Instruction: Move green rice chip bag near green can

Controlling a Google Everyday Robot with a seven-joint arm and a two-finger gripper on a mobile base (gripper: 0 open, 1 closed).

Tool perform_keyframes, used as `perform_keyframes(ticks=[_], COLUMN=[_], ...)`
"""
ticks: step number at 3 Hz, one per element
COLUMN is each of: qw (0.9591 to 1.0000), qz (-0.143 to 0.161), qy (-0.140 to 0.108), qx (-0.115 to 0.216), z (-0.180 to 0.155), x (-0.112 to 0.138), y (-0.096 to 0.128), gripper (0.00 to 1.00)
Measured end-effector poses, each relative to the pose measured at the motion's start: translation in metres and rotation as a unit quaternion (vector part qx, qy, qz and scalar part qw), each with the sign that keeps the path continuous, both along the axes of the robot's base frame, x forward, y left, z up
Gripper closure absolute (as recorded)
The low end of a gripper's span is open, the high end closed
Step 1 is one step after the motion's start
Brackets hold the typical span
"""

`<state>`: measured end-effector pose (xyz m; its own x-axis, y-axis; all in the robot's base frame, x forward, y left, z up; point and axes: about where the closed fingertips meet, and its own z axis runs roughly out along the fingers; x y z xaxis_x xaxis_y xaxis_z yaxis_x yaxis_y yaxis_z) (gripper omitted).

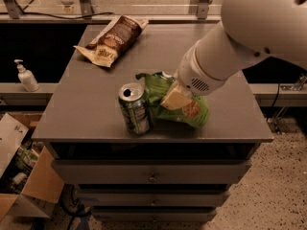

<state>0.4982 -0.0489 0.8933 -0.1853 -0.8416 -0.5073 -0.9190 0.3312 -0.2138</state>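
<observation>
The green rice chip bag (189, 110) is bright green and glossy with an orange chip picture. It is held just above the grey cabinet top (86, 104), its left end right beside the green can (135, 109). The can leans to the left near the front edge, dark green with a silver top. My gripper (173, 96) comes down from the upper right on a thick white arm and is shut on the bag's upper middle. Its cream finger shows over the bag.
A longer brown and cream snack bag (112, 39) lies at the back left of the cabinet top. A white pump bottle (26, 75) stands on a ledge to the left. A cardboard box (24, 186) sits on the floor at lower left. Drawers are below the top.
</observation>
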Motion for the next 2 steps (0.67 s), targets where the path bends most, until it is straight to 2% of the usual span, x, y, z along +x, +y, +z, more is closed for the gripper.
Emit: perform_keyframes(ticks=[1,2], qw=[0.9999,0.9998], qz=[0.005,0.006], qy=[0.008,0.016], qx=[-0.008,-0.012], z=[-0.0117,-0.0204], x=[-0.0004,-0.0022], y=[0.0035,0.0033], gripper=[1.0,0.83])
